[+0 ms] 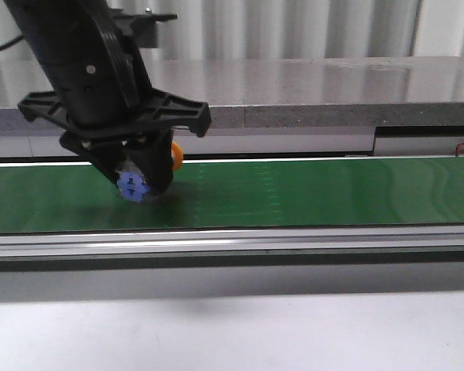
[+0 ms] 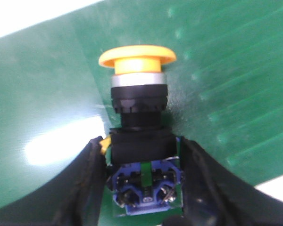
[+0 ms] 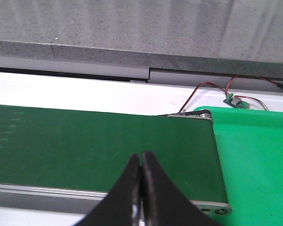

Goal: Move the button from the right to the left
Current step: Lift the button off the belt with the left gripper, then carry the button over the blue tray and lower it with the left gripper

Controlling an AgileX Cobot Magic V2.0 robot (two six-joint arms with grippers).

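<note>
Between the two dark fingers of the left hand (image 2: 144,188) sits the button (image 2: 140,117), gripped by its blocky blue and black lower body; the fingers are closed only as far as that body allows, and the yellow cap juts out beyond their tips. In the front view the same hand (image 1: 143,182) is low over the left part of the green belt (image 1: 309,193), the blue end of the button facing the camera and a sliver of orange cap showing behind the hand. Whether the button still touches the belt cannot be told. The right hand (image 3: 141,188) hangs over the belt's right end with its fingers pressed together and nothing between them; a small circuit board (image 3: 238,102) with red and black wires lies beyond that end. The grey desk (image 1: 294,332) runs along the far side of the belt.

Judgement: the step in hand is picking the button up, to carry it to the left. Setting it down there is done well by lowering until the body rests on the belt, then spreading the fingers evenly and lifting straight off, since the round cap may let the piece roll.
</note>
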